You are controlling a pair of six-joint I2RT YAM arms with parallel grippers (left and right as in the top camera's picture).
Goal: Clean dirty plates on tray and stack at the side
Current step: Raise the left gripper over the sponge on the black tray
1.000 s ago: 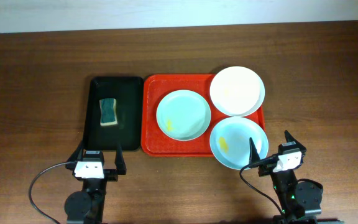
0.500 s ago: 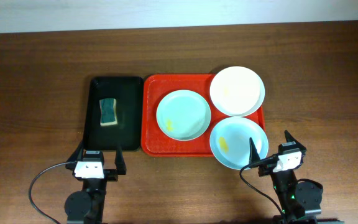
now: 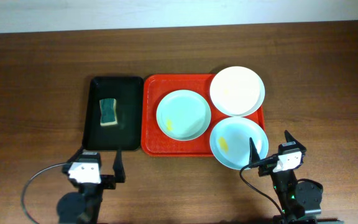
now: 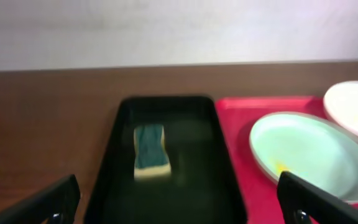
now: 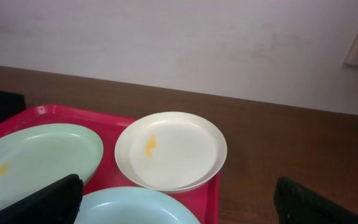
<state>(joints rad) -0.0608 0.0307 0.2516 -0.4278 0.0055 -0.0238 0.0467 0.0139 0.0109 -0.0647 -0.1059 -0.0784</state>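
A red tray [image 3: 150, 118] holds three plates: a pale blue one [image 3: 183, 114] at its left with a yellow smear, a white one [image 3: 237, 91] at the back right with a faint smear, and a pale blue one [image 3: 238, 142] at the front right with a yellow smear. My left gripper [image 3: 98, 163] is open and empty, near the front edge of the black tray. My right gripper [image 3: 270, 149] is open and empty, by the front-right plate's near rim. The left wrist view shows the left plate [image 4: 309, 152] and red tray [image 4: 238, 143]. The right wrist view shows the white plate [image 5: 171, 149].
A black tray [image 3: 128, 112] lies left of the red tray and holds a green and yellow sponge [image 3: 108, 111], also seen in the left wrist view [image 4: 150, 149]. Bare wooden table surrounds both trays. Cables run from both arm bases at the front edge.
My left gripper has shifted slightly up and toward the front of the table. The right arm and the plates have not moved.
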